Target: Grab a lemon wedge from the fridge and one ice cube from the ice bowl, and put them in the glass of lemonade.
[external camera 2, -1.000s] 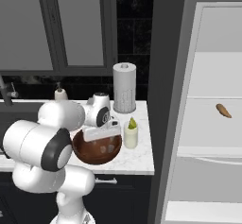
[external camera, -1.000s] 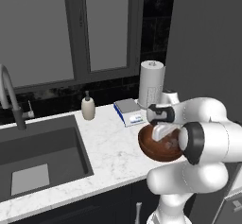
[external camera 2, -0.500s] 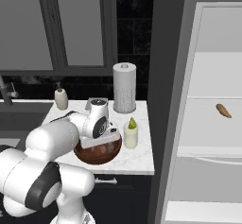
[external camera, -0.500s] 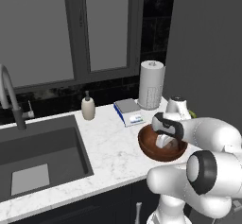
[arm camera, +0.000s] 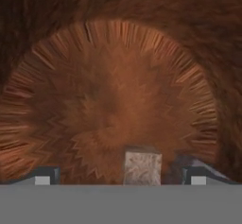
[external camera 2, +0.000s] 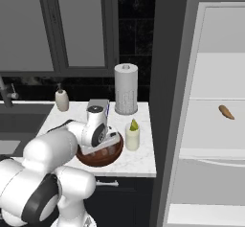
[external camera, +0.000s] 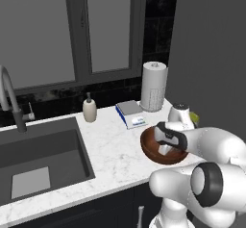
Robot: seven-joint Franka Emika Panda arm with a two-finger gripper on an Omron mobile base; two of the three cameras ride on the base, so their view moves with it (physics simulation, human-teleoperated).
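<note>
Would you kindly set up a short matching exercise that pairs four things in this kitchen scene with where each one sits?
Things:
1. lemon wedge
2. ice cube
3. paper towel roll
4. soap bottle

Places:
A. on the bottom of the wooden bowl
B. between the sink and the scale
C. on top of the glass of lemonade
D. at the back of the counter, next to the fridge

Pairs: 1-C, 2-A, 3-D, 4-B
</note>
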